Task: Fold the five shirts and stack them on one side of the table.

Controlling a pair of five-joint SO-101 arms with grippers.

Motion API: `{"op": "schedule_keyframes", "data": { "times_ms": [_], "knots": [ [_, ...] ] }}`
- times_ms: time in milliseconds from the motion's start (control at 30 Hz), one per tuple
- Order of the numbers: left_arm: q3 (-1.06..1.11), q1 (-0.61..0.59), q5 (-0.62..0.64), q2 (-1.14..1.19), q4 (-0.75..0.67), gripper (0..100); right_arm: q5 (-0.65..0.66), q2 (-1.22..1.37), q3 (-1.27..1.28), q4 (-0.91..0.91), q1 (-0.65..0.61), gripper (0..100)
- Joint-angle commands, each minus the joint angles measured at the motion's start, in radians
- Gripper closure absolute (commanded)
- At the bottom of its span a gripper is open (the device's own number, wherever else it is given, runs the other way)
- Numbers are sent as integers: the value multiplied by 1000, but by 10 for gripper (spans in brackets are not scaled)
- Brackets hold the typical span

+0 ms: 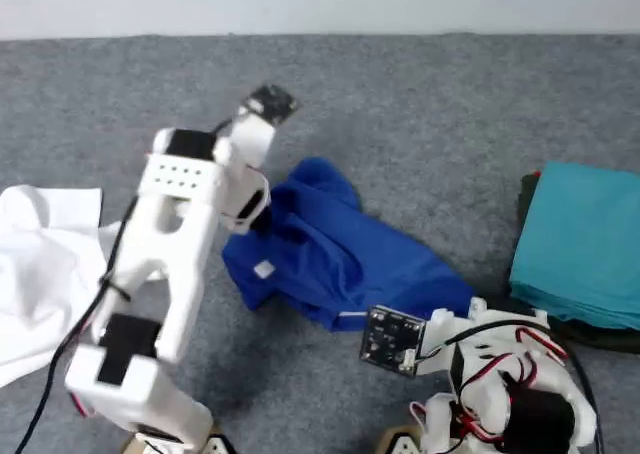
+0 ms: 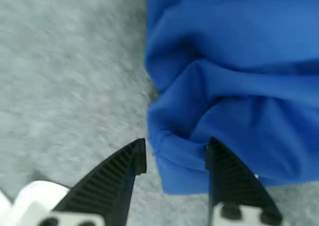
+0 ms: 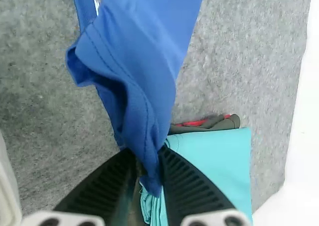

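Right wrist view: my right jaws are clamped on a stitched fold of the soft blue shirt [image 3: 134, 61], which lies bunched mid-counter [image 1: 450, 104] on grey felt. My left jaws stand apart astride its rumpled edge. A teal shirt [image 1: 585, 239] lies folded flat, apart.

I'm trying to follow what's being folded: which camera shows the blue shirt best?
The high view: nearly the whole blue shirt lies crumpled between the arms. The left wrist view gives a close look at one bunched edge by the open left gripper; the right wrist view gives a fold pinched in the right gripper.
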Motion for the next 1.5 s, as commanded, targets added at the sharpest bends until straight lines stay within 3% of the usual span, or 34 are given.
{"op": "schedule_keyframes", "data": {
  "times_ms": [0, 167, 267, 567, 733, 900, 1067, 1267, 1467],
  "knots": [
    [-5, 5, 5, 61, 60, 809, 9, -7, 0, -18, 10, 988],
    [-1, -3, -121, 34, 239, 927, 9, 2, 3, -101, 84, 988],
    [48, -35, -158, -20, 305, 945, 12, 2, 12, -157, 124, 988],
    [415, -86, -242, -207, 302, 945, 9, 2, 23, -185, 134, 988],
    [435, -86, -222, -376, 305, 934, 8, 2, 23, -186, 136, 988],
    [443, -95, -133, -591, 307, 787, 14, 5, 23, -262, 193, 988],
    [483, -86, -186, -784, 307, 769, 15, 56, 29, -320, 245, 988],
    [550, -86, -245, -789, 285, 772, 11, 73, 29, -329, 242, 988],
    [578, -46, -324, -647, 209, 788, 11, 71, 29, -329, 246, 988]
  ]
}}
